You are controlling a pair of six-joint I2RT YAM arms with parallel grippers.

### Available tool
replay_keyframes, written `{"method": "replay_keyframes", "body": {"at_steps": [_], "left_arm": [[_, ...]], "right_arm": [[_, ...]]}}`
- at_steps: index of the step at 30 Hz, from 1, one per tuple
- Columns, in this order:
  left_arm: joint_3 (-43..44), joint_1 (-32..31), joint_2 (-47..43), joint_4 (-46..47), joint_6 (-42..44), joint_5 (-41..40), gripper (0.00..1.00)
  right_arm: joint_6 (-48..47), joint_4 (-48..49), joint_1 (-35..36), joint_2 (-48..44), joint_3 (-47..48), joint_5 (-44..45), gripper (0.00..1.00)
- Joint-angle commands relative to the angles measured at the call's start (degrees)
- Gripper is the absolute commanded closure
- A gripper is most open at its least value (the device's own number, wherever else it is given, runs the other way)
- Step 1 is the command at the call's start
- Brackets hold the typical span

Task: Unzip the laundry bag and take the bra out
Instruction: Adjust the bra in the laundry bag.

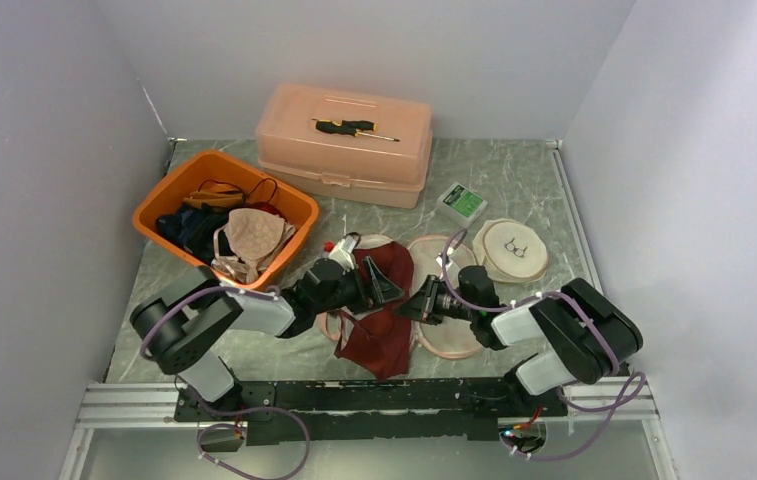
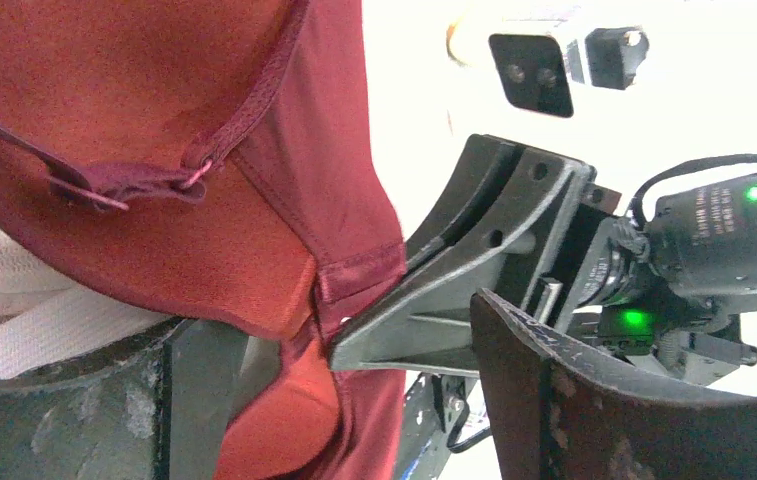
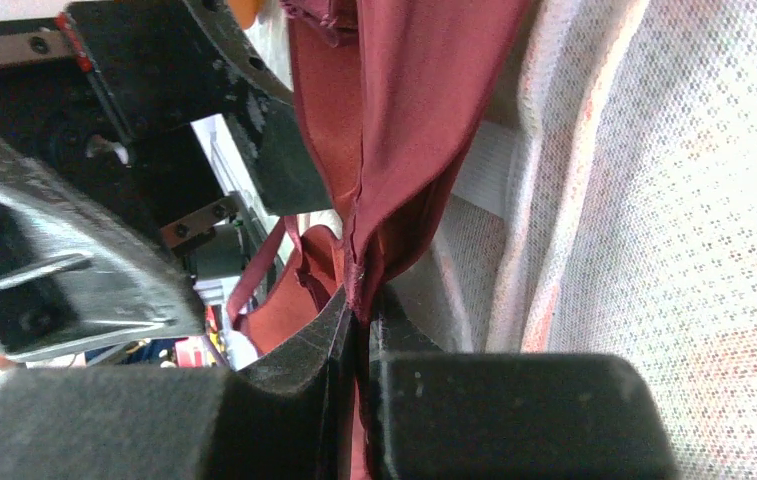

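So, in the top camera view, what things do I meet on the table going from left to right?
Orange basket → red bra → green box → round mesh bag.

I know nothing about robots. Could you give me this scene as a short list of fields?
Bra: dark red, lying between the two arms
Right pincer: shut on the bra's edge
Left pincer: open, close against the bra
Bag: white mesh, right beside the bra
Basket: orange, holds clothes, at the left
Box: peach, with a screwdriver on its lid
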Motion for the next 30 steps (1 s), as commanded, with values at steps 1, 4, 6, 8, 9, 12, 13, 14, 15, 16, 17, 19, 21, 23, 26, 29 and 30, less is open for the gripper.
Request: {"method": "replay_keyframes", "body": {"at_steps": [1, 4, 6, 8, 9, 12, 13, 14, 15, 16, 17, 19, 21, 23, 26, 29, 30], "left_arm": [[-1.6, -0.2, 3.9, 13.1, -1.7, 2.1, 0.16], [-1.2, -0.1, 5.0, 13.9, -1.8, 2.6, 0.2], [-1.1, -0.1, 5.5, 14.4, -1.8, 2.7, 0.23], [-1.3, -0.2, 5.9, 15.0, -2.0, 2.6, 0.25], [-1.4, -0.2, 6.1, 15.1, -2.1, 2.5, 0.25], [-2.0, -0.2, 5.9, 14.8, -2.3, 2.0, 0.25], [-2.1, -0.1, 5.8, 14.7, -2.4, 1.9, 0.25], [-2.4, -0.2, 5.8, 14.7, -2.4, 1.7, 0.25], [-2.6, -0.2, 5.7, 14.7, -2.5, 1.5, 0.25], [-2.7, -0.1, 5.7, 14.6, -2.5, 1.4, 0.25], [-2.8, -0.1, 5.7, 14.7, -2.6, 1.4, 0.25], [-2.7, -0.1, 6.0, 14.9, -2.7, 1.7, 0.25], [-2.6, -0.2, 6.6, 15.0, -2.7, 2.3, 0.25], [-2.4, -0.2, 7.6, 15.4, -2.9, 2.9, 0.25], [-2.6, -0.2, 9.7, 18.3, -3.7, 3.9, 0.26], [-2.7, -0.2, 12.1, 21.6, -4.8, 4.9, 0.29], [-2.6, -0.2, 12.8, 22.3, -5.0, 5.2, 0.3]], "right_arm": [[1.4, 6.8, 0.0, 1.4, -1.1, -2.2, 0.98], [1.2, 6.3, 0.1, 1.1, -1.6, -2.0, 0.89], [0.6, 4.7, 0.1, 0.1, -1.7, -1.6, 0.8], [-0.3, 2.0, 0.0, -1.8, -1.6, -0.7, 0.7], [-1.0, 0.0, 0.1, -3.0, -1.5, -0.1, 0.66], [-3.7, -7.7, 0.0, -7.9, -0.6, 2.3, 0.52], [-5.0, -11.6, 0.1, -10.5, -0.2, 3.6, 0.48], [-6.0, -14.6, 0.1, -12.3, 0.2, 4.6, 0.45], [-6.9, -17.6, 0.0, -14.0, 0.7, 5.5, 0.42], [-7.7, -20.5, 0.0, -15.6, 1.2, 6.5, 0.4], [-8.2, -22.8, 0.0, -17.0, 1.6, 7.4, 0.37], [-8.8, -27.5, 0.0, -20.1, 2.0, 9.3, 0.35], [-8.8, -31.1, 0.0, -22.9, 2.0, 11.5, 0.34], [-8.2, -32.8, 0.0, -25.7, 1.1, 13.7, 0.36], [-6.7, -32.3, 0.0, -27.6, -0.6, 15.5, 0.48], [-5.6, -30.4, -0.2, -26.7, -1.1, 16.3, 0.62], [-5.4, -29.4, -0.1, -26.0, -0.9, 16.1, 0.65]]}}
